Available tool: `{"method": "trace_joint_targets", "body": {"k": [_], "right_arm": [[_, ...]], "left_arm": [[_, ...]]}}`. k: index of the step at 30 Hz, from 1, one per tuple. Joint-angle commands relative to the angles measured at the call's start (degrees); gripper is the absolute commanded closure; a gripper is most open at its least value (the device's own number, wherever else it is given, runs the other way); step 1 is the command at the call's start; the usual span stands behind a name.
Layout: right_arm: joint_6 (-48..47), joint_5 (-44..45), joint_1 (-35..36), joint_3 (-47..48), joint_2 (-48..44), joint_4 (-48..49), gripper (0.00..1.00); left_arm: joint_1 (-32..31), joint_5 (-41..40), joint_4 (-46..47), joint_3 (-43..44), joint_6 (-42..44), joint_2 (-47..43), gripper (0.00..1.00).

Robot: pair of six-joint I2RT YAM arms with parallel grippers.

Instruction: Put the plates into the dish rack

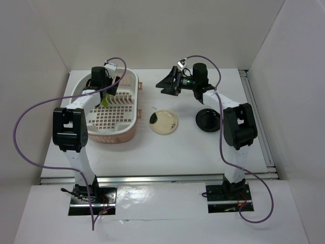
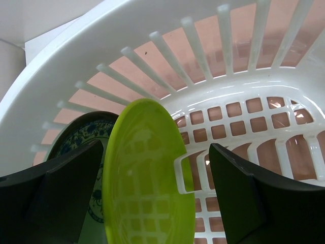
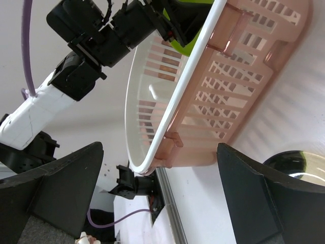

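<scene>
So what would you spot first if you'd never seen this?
The bright lime green plate, standing on edge in the pink dish rack between the open fingers of the left gripper. Next, the cream plate and black plate lying flat on the table, right of the rack.

I can read no lettering, brand, number or sign anywhere, neither on the dish rack (image 1: 119, 136) nor the plates (image 1: 164, 122).

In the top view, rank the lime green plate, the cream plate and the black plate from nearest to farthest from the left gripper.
1. Lime green plate, standing in the dish rack, at the left gripper.
2. Cream plate, on the table right of the rack.
3. Black plate, farthest right.
</scene>
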Motion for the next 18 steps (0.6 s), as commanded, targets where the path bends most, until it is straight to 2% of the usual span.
{"method": "trace_joint_targets", "body": {"k": [1,18], "right_arm": [[0.06,-1.22,1.11,-0.01,0.59,4.19,0.0],[0.06,-1.22,1.64,-0.01,0.59,4.19,0.0]], "left_arm": [[0.29,0.23,1.36,-0.23,-0.75,-3.15,0.01],[0.29,0.76,-1.62,2.49,-1.8,-5.27,0.01]]}}
